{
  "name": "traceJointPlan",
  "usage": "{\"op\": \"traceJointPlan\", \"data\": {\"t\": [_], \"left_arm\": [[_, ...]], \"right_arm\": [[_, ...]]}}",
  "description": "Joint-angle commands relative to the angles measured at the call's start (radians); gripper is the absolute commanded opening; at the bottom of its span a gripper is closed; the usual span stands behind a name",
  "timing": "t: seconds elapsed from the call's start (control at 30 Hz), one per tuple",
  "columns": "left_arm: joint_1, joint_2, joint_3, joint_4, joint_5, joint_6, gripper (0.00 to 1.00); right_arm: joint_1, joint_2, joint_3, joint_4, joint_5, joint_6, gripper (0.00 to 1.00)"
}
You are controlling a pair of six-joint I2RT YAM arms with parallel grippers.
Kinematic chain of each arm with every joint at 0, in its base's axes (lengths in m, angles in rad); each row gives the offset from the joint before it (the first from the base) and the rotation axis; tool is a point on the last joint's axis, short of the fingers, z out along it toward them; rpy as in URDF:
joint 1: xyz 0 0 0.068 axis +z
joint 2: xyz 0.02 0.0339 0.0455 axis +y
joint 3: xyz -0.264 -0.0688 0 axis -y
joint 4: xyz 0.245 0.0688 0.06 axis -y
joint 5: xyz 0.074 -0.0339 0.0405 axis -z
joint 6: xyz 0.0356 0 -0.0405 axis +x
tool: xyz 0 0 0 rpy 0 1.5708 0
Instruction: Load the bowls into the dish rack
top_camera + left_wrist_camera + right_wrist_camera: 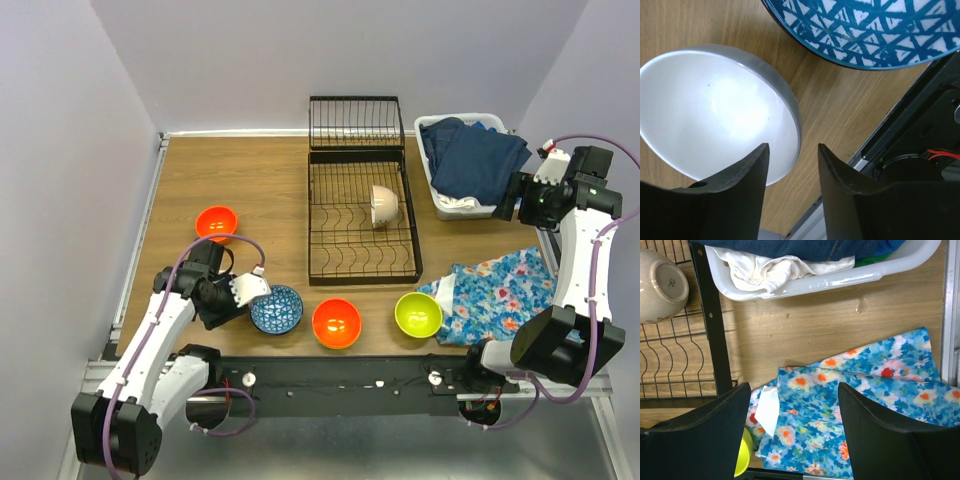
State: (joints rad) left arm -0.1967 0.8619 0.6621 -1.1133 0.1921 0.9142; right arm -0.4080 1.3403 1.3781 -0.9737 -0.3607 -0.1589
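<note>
I see my left fingers [740, 200] closing, straddling the white bowl [715, 110] rim, blue patterned bowl [875, 30] at its 1 o'clock; my right fingers [700, 440] hang released over floral cloth [880, 405]; cream bowl [385, 204] in the dish rack [345, 262]

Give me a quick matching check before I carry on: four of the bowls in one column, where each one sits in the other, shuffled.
Bowls:
1. cream bowl
2. white bowl
3. lime green bowl
4. blue patterned bowl

Places:
A. beside the floral cloth
B. at the fingertips of the closing left gripper
C. on its side in the dish rack
D. directly left of the near orange bowl in the top view

Pairs: 1-C, 2-B, 3-A, 4-D
</note>
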Motion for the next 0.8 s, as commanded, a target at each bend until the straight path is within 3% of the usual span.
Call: {"op": "traceJointPlan", "data": {"t": [0.0, 0.03, 0.17, 0.27, 0.43, 0.53, 0.63, 0.73, 0.77], "left_arm": [[0.0, 0.035, -0.025, 0.072, -0.005, -0.026, 0.49], [0.002, 0.054, -0.025, 0.081, -0.005, -0.037, 0.46], [0.0, 0.077, 0.004, 0.086, 0.023, -0.066, 0.16], [0.002, 0.039, 0.053, 0.025, 0.05, -0.058, 0.0], [0.002, -0.063, 0.233, -0.164, 0.102, 0.038, 0.0], [0.002, 0.0, 0.411, -0.229, 0.223, 0.029, 0.0], [0.0, 0.131, 0.548, -0.131, 0.354, -0.115, 0.0], [0.0, 0.269, 0.62, 0.073, 0.55, -0.344, 0.0], [-0.003, 0.296, 0.626, 0.219, 0.617, -0.416, 0.0]], "right_arm": [[-0.009, -0.018, -0.016, 0.021, -0.017, 0.002, 0.78], [-0.009, -0.018, -0.011, 0.02, -0.017, 0.001, 0.78], [-0.009, -0.015, -0.001, 0.013, -0.007, -0.001, 0.78], [-0.009, -0.015, -0.001, 0.007, -0.009, -0.002, 0.78], [-0.009, -0.009, 0.01, -0.008, -0.009, -0.011, 0.78], [-0.009, 0.002, 0.019, -0.01, -0.011, -0.01, 0.78], [-0.009, 0.017, 0.029, -0.008, -0.015, 0.008, 0.78], [-0.009, 0.023, 0.05, -0.011, -0.027, 0.013, 0.78], [-0.009, 0.025, 0.059, -0.016, -0.026, 0.015, 0.78]]}}
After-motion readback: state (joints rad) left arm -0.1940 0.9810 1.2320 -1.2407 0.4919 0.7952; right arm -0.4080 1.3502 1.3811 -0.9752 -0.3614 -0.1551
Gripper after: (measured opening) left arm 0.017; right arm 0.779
